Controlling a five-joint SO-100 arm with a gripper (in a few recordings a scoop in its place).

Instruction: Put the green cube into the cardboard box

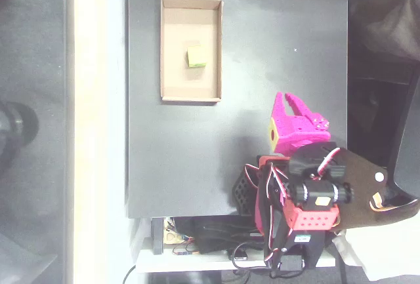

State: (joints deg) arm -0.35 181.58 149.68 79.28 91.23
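Note:
The green cube (196,58) lies on the beige floor of the cardboard box (168,48), near the box's middle and a little right of centre in the overhead view. The box sits at the upper left of the dark table. My magenta gripper (293,101) is far off at the lower right, over the table and well apart from the box. Its two fingers point up in the picture with a narrow gap between the tips, and nothing is between them. A yellow-green square with a dark hole (272,133) is part of the gripper's body.
The dark table (184,159) has bare surface between the box and the arm. The red and black arm base (302,199) stands at the table's lower right edge with cables below it. A pale strip runs along the table's left side.

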